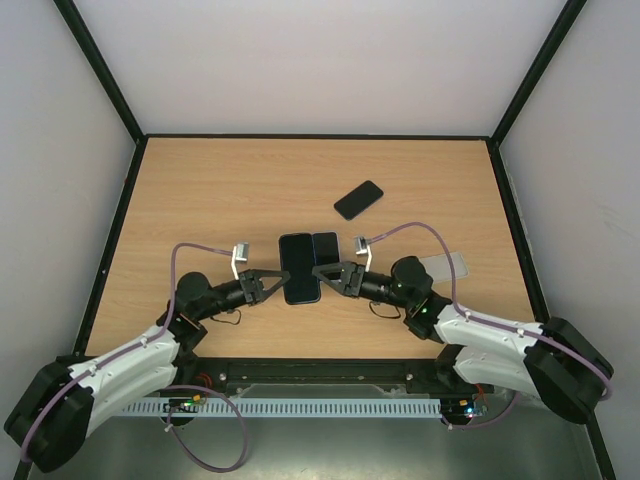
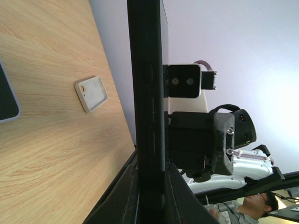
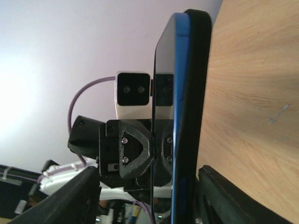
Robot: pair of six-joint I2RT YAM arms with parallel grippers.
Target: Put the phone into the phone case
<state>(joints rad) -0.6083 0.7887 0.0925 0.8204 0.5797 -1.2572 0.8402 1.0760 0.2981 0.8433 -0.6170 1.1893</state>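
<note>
Wood-grain bench (image 1: 200, 190), pale and matte, is sitting inside a black frame with blank white walls rising around it. At its middle the left claw (image 1: 278, 285) is pinching the phone (image 1: 298, 268) by one long side, its dark fingers (image 2: 121, 200) pressing tight on both faces. The phone is lying level between the two claws. It is a slim slab with a glossy black screen, rounded corners and a blue rim. It is raised off the wood. A matte black case (image 1: 326, 246) is sitting against its underside, and the strip showing at the right is another phone lying on the wood below. The right claw (image 1: 322, 278) is standing wide, its fingers straddling phone and case, with a clear gap on the screen side. Farther back a third dark phone (image 1: 358, 199) is lying at a slant. A frosted, see-through case (image 1: 445, 266) is resting near the right arm.
</note>
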